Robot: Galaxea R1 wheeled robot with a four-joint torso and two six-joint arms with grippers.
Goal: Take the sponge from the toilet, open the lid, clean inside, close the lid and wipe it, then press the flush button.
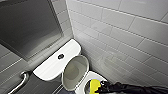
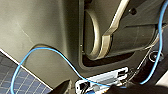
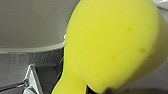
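Sponge is clamped in the right gripper, right over the toilet bowl, lid standing open. White wall tiles sit alongside, with dark floor tiles and a grab bar nearby.

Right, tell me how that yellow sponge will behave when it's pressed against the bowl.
Probably soft: the sponge narrows to a pinched neck at the right tool, so it should squash and bend under pressure. Likely light, since that small pinch alone carries it above the bowl. Its matte, dimpled face should drag rather than slide on glossy ceramic.
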